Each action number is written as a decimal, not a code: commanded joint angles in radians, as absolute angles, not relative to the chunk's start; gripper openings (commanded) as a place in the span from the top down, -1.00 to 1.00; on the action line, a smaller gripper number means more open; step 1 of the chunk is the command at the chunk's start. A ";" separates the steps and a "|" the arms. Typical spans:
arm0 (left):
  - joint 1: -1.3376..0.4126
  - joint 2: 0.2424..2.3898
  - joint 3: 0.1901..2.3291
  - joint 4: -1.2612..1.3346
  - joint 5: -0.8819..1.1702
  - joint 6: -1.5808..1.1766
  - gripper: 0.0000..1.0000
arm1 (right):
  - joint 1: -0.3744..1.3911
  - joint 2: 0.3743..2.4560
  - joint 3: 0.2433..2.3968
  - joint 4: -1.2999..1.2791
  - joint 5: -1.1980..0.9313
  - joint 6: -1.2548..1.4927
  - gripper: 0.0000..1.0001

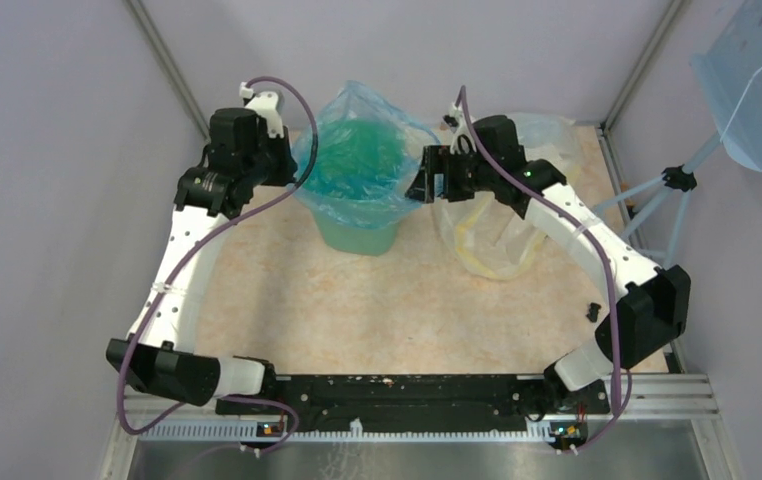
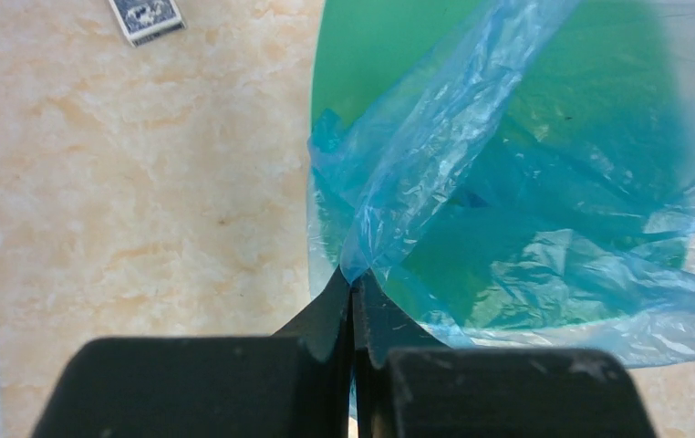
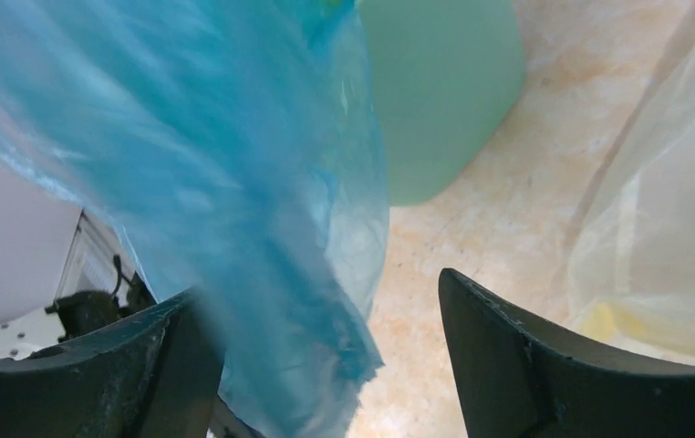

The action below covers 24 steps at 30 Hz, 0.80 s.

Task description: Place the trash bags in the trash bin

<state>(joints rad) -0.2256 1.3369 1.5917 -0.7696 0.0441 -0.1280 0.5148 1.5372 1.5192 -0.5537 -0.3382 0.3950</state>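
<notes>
left gripper (image 2: pixel 353 290) clamped on blue trash bag (image 2: pixel 471 210) hem, at left rim of mint-green trash bin (image 2: pixel 389 55). right gripper (image 3: pixel 318 297) jaws wide, film draped between, not pinched. bag body inside bin, mouth flaring above rim. my call: left drags hem out, down over rim; right pinches right hem only, avoiding clear yellow-banded bag (image 3: pixel 663 228) just beside.
</notes>
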 commanded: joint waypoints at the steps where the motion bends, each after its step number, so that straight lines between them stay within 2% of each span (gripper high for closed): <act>1: -0.171 1.298 1.506 -0.666 0.145 -0.164 1.00 | 0.520 1.436 1.412 -0.403 -0.455 0.431 -0.62; 4: -0.130 1.294 1.463 -0.632 0.181 -0.176 1.00 | 0.520 1.409 1.350 -0.353 -0.475 0.442 -0.59; 7: -0.093 1.295 1.427 -0.602 0.209 -0.186 1.00 | 0.520 1.403 1.336 -0.340 -0.474 0.440 -0.46; 20: -0.009 1.309 1.238 -0.397 0.232 -0.261 1.00 | 0.516 1.472 1.370 -0.302 -0.423 0.460 0.58; 24: -0.006 1.341 1.215 -0.336 0.249 -0.290 0.98 | 0.497 1.529 1.418 -0.322 -0.365 0.463 0.69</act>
<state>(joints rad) -0.0132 1.3293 1.2274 -0.4824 0.2207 -0.2466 0.5125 1.4811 1.3472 -0.3489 -0.4240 0.4576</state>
